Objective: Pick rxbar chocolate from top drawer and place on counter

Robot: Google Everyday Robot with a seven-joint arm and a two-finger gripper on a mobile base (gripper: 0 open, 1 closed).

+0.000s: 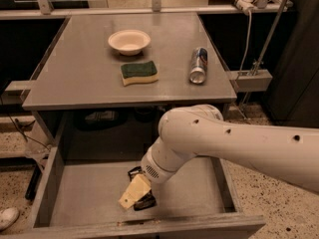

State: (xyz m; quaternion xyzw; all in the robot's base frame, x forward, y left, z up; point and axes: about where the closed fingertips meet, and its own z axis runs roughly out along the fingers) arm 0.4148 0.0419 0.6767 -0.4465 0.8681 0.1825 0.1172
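While the rxbar chocolate lies flat near the front edge of the top drawer, my gripper sits right over it; I cannot tell whether it has closed. I should grip the bar's narrow sides, lift clear of the front wall, then aim for the counter's front-left corner, away from the sponge.
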